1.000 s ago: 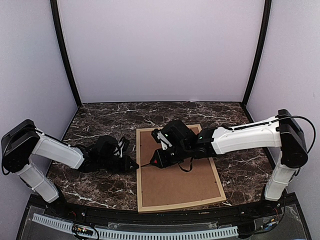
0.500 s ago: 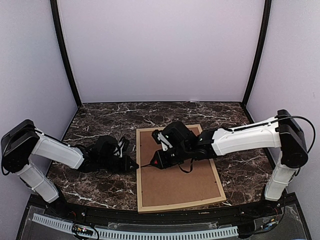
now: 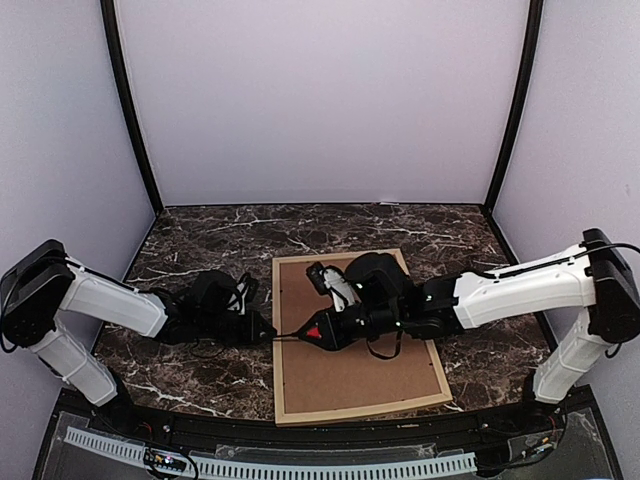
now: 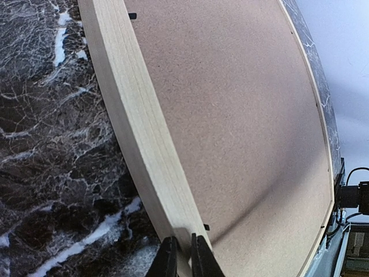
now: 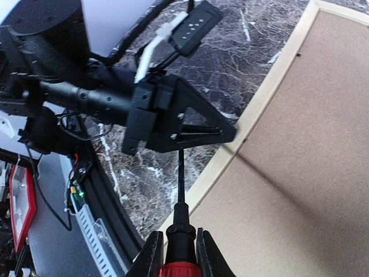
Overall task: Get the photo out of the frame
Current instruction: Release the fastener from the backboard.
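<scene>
**Top external view.** The frame (image 3: pixel 360 409) lies face down on the marble table (image 3: pixel 200 240) with its brown backing board (image 3: pixel 350 375) uppermost. The photo is out of sight, presumably beneath the board. The left gripper (image 3: pixel 265 330) meets the frame's left rail. The right gripper (image 3: pixel 335 328) holds a red-handled screwdriver (image 3: pixel 312 332) whose shaft points at that same rail. Compared with a second ago, the right arm has swung a little higher, bringing the tool tip from over the board to the rail. The left arm is unchanged.

**Left wrist view.** The left gripper's fingers (image 4: pixel 168 257) are drawn almost together against the rail of the frame (image 4: pixel 138 127). Whether they nip it or only press on it cannot be told. A small black tab (image 4: pixel 206 227) sits just beside them on the backing board (image 4: pixel 230 115).

**Right wrist view.** The right gripper (image 5: pixel 180 257) is clamped on the screwdriver (image 5: pixel 180 222). The shaft runs under the left gripper (image 5: pixel 184 124) towards the frame (image 5: pixel 262 95).

The step in hand appears to be releasing the board's retaining tabs. The next move probably calls for seating the tip on a tab and levering gently while the left gripper steadies the frame.
</scene>
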Robot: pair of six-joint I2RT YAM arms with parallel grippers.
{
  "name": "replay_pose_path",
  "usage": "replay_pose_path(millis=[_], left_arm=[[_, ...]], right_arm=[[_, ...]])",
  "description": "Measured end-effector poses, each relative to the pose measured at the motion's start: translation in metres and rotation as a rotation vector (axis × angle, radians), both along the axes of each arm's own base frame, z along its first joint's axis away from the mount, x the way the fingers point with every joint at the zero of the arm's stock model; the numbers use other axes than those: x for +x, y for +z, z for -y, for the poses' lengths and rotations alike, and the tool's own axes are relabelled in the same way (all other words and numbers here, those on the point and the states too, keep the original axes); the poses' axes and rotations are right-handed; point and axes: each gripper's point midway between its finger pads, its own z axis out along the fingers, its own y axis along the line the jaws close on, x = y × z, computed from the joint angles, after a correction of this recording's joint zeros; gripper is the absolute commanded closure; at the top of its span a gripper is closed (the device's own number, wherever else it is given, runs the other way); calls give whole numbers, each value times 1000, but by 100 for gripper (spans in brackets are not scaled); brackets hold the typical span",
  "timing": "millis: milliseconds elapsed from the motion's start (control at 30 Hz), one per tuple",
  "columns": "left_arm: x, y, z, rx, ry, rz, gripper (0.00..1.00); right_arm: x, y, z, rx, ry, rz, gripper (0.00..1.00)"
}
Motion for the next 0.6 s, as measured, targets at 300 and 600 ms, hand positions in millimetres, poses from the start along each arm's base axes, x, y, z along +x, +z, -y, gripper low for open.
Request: replay_pose_path(millis=[300,600], left_arm=[[-1,1,-4,36,9,-5,88],[0,9,-16,87,31,21,68]], right_arm=[[-7,9,35,24,-44,30,100],[12,19,59,10,-133,73,100]])
